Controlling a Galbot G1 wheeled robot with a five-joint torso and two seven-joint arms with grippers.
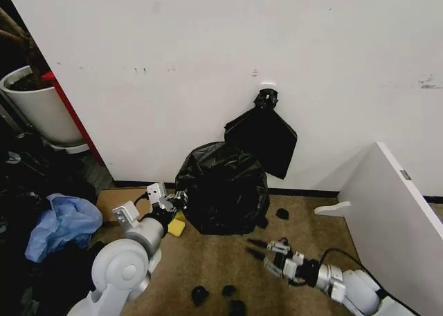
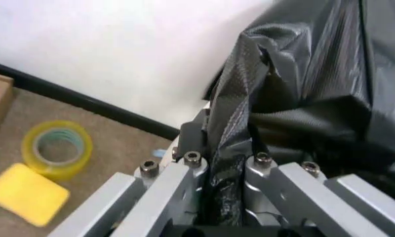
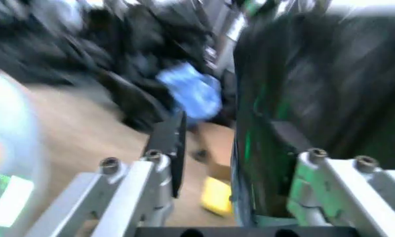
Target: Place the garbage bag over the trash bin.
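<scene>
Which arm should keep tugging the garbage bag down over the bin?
Left, probably. The left claw is already shut on a fold of the garbage bag at its side, while the right claw hangs open above the carpet, apart from it.

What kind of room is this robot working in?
Probably a cluttered indoor storage or test corner: brown carpet against a plain white wall, a white plant pot, and the garbage bag draped over the bin.
</scene>
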